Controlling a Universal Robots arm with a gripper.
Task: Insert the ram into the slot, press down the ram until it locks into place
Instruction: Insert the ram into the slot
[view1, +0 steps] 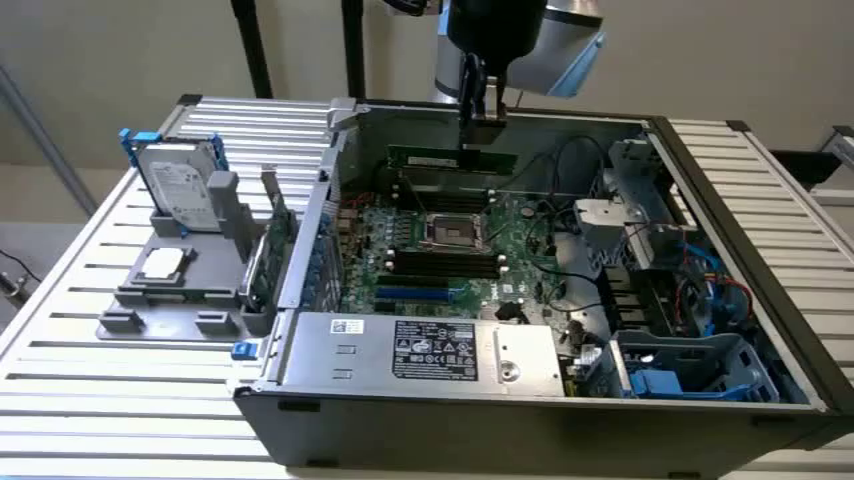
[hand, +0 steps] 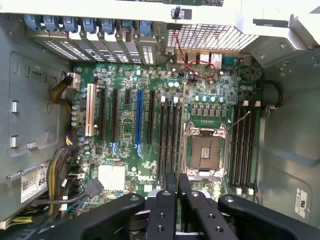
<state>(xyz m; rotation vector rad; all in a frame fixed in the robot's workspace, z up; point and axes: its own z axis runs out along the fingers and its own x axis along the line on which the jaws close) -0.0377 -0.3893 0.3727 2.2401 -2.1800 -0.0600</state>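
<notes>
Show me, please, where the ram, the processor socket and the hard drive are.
the ram (view1: 430, 158): exterior view, the middle of its green face.
the processor socket (hand: 205, 152): wrist view, its dark centre.
the hard drive (view1: 180, 188): exterior view, its silver front face.

Open computer case (view1: 534, 435) on slatted table (view1: 80, 420); gripper (view1: 482, 122) far side, clasping ram (view1: 427, 159); hard drive (view1: 180, 190) left.

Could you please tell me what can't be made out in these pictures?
- The slot: clips open or latched, too small, both views.
- The ram: grip point, wrist view, covered by the gripper.
- Power supply label: text too small, exterior view.
</notes>
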